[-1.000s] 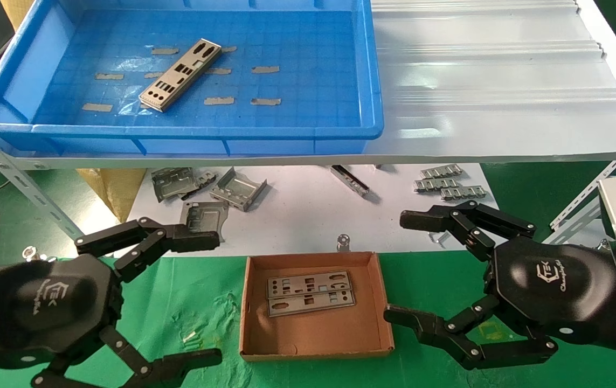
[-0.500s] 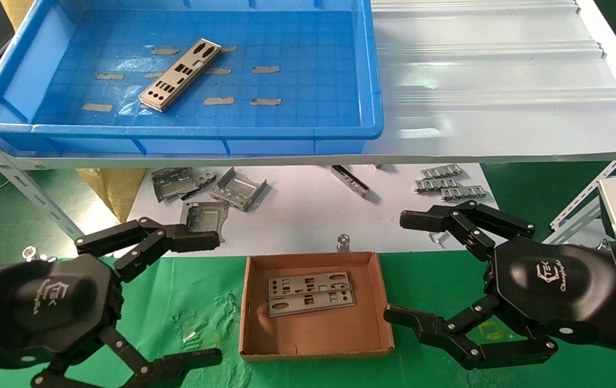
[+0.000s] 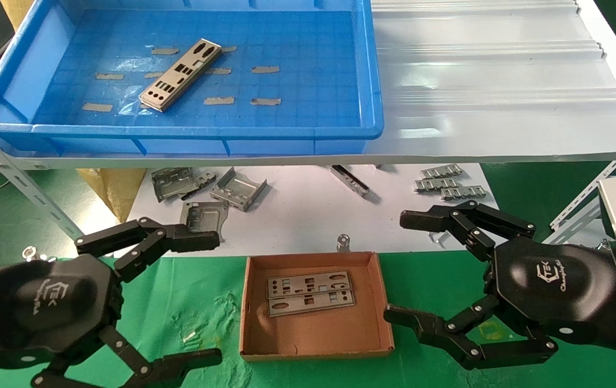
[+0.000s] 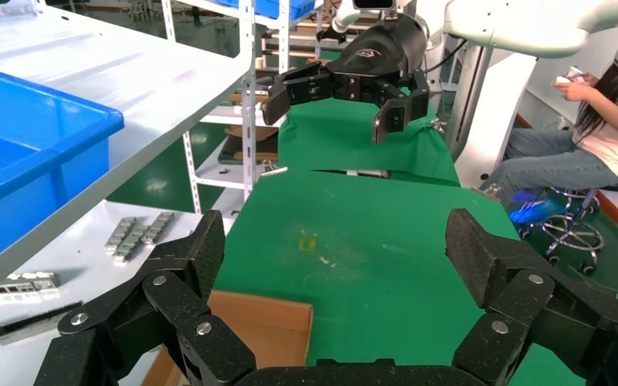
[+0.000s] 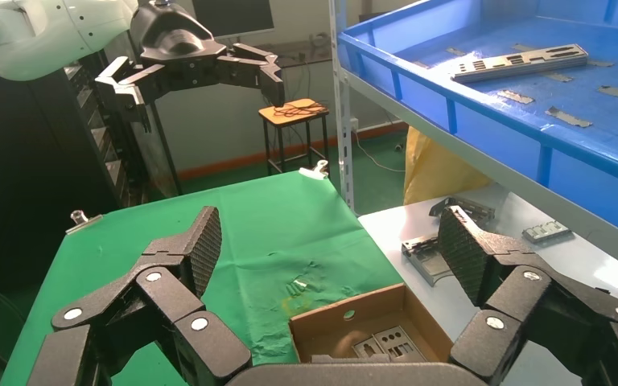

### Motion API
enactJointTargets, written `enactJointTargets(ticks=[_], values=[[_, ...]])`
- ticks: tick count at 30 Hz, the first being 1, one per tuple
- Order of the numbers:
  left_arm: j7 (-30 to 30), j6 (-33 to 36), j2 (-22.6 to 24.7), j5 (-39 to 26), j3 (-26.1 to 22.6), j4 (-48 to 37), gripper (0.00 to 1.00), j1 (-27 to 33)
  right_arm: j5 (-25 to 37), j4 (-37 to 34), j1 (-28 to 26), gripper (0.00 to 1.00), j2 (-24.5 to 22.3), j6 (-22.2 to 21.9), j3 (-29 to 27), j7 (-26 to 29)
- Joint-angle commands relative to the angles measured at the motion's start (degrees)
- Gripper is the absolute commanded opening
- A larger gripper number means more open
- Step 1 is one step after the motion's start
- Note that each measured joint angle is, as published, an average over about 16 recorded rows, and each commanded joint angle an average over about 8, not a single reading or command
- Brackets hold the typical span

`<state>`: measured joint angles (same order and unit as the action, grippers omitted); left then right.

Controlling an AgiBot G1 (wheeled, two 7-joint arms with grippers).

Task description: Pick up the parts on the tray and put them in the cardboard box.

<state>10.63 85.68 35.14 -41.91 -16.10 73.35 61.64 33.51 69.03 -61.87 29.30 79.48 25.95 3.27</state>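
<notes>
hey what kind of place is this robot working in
Probably a factory-style workshop or robot training lab: metal racking holds a blue tray with a punched metal part, loose brackets lie below, and a seated person holds a controller.

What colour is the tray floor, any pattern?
Bright blue tray with a grid-patterned floor and scattered tan tape strips; clearest in the head view.

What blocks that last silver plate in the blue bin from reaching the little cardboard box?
Nothing lies on the punched silver metal plate. The bright-blue plastic bin's front wall and the white shelf edge stand between it and the shallow brown cardboard box below.
</notes>
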Motion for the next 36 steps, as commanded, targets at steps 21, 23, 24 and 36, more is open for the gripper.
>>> enactJointTargets(ticks=[21, 23, 24, 36], values=[[0.0, 0.0, 0.0, 0.0, 0.0, 0.0, 1.00, 0.0, 0.0, 0.0, 0.0, 1.00, 0.0, 0.0, 0.0, 0.0], [0.0, 0.0, 0.0, 0.0, 0.0, 0.0, 1.00, 0.0, 0.0, 0.0, 0.0, 1.00, 0.0, 0.0, 0.0, 0.0], [0.0, 0.0, 0.0, 0.0, 0.0, 0.0, 1.00, 0.0, 0.0, 0.0, 0.0, 1.00, 0.0, 0.0, 0.0, 0.0], [0.0, 0.0, 0.0, 0.0, 0.0, 0.0, 1.00, 0.0, 0.0, 0.0, 0.0, 1.00, 0.0, 0.0, 0.0, 0.0]])
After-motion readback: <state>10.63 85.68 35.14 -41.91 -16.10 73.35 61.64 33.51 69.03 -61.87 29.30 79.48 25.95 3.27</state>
